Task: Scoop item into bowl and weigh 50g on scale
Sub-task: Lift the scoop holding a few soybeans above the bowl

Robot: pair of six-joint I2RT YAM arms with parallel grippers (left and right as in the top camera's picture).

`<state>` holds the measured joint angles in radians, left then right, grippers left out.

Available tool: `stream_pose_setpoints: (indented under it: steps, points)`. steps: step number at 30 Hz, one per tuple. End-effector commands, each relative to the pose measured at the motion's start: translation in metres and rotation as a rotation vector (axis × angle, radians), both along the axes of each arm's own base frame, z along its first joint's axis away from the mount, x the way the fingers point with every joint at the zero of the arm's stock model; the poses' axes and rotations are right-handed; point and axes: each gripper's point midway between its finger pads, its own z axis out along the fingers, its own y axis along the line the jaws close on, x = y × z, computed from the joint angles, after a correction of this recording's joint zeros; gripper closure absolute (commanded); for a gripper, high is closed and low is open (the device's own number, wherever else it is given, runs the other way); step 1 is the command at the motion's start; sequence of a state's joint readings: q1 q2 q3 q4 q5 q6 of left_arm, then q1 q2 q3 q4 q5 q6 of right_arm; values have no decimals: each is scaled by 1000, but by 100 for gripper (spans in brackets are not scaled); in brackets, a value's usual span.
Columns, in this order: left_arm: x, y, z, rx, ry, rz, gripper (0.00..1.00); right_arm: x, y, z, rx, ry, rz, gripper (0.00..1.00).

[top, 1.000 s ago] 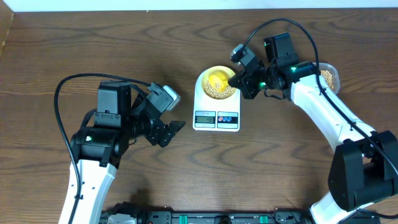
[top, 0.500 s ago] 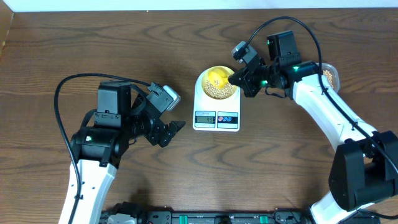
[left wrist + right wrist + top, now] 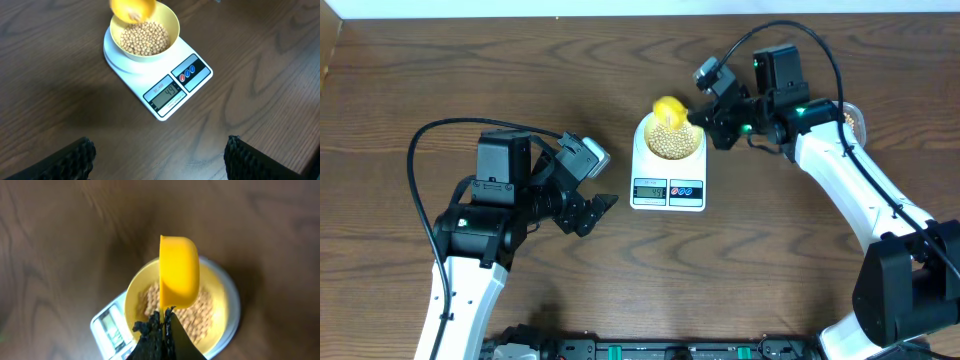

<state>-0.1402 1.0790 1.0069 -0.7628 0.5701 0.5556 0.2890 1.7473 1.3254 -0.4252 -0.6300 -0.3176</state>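
The pale yellow bowl point(image 3: 645, 140) stands on the white scale point(image 3: 640, 176), filled with tan beans point(image 3: 670, 143). My right gripper point(image 3: 698, 118) is shut on the handle of a bright yellow scoop point(image 3: 667, 107), which hangs over the bowl's far rim. From the right wrist the scoop point(image 3: 179, 270) is tipped on its side above the beans point(image 3: 201, 315), pinched in that gripper point(image 3: 166, 317). In the left wrist view the scale point(image 3: 201, 83) shows 49 on its display, with the bowl point(image 3: 145, 56) and the scoop point(image 3: 132, 7) at the top edge. My left gripper point(image 3: 160, 160) is open over bare table.
A clear container point(image 3: 852, 121) holding more beans sits at the far right, partly behind the right arm. My left gripper point(image 3: 599, 210) hovers to the left of the scale. Black cables loop from both arms.
The right gripper has pulled the scoop up and back, from over the middle of the bowl to its far rim. The left arm has not moved.
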Motion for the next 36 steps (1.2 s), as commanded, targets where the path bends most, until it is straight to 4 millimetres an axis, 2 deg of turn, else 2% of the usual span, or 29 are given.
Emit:
stream_pose_setpoints:
  steps: [1,8,15,21,27,33,36]
  points:
    - [-1,1,-2,6,1,-5,15,5,-2,16,15,-63,2,99]
    - [-1,1,-2,6,1,-5,16,-9,-6,2,-12,29,2,99]
    - [-1,1,-2,6,1,-5,16,2,-3,11,-12,-67,20,99]
    - [-1,1,-2,6,1,-5,16,-6,-8,1,-41,-9,12,99]
    - [-1,1,-2,6,1,-5,15,8,-4,14,-26,-106,16,99]
    - [-1,1,-2,6,1,-5,15,-5,-9,-1,-58,-19,13,99]
    - [-1,1,-2,6,1,-5,15,0,-9,2,-62,-46,4,99]
